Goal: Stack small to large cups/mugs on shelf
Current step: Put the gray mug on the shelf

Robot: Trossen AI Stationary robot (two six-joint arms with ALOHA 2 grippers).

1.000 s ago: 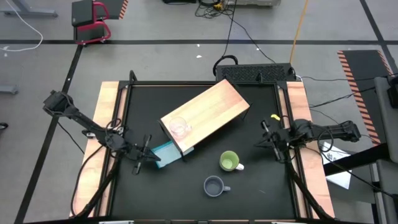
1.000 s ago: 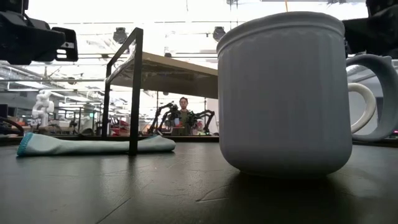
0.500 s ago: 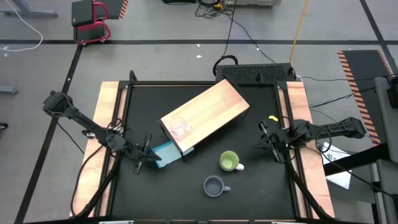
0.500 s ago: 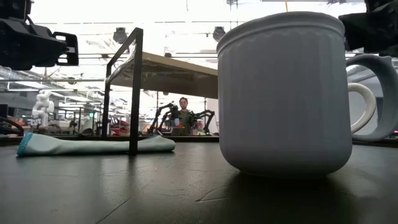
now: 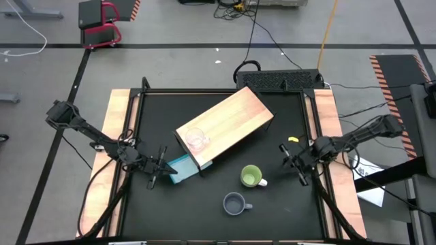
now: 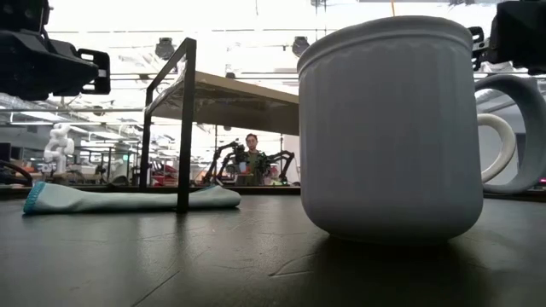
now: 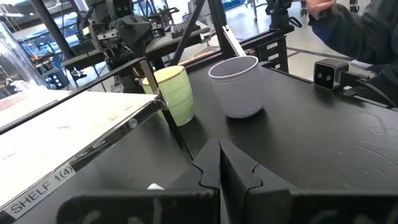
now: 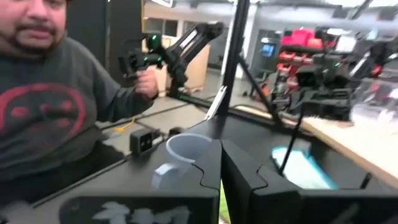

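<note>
Right pincer [image 5: 293, 158] pressed together, empty, near green mug [image 5: 251, 177]; left pincer [image 5: 158, 171] likewise by shelf [image 5: 228, 122]. Glass cup [image 5: 195, 139] on shelf, grey mug [image 5: 235, 203] on worktop. Prob. next: spread fingers, grab grey mug.

Overhead and table-level views share the grey-blue mug [image 5: 235, 203] [image 6: 388, 128].

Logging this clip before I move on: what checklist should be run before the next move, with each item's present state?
1. Small clear glass cup on long light-wood shelf: ok.
2. Grey-blue handled mug upright on black table, not stacked: not ok.
3. Light-green handled mug upright on table: not ok.
4. Right tool shut, empty, beside green mug: ok.
5. Left tool shut at flat teal cloth; touching: cannot tell.
</note>
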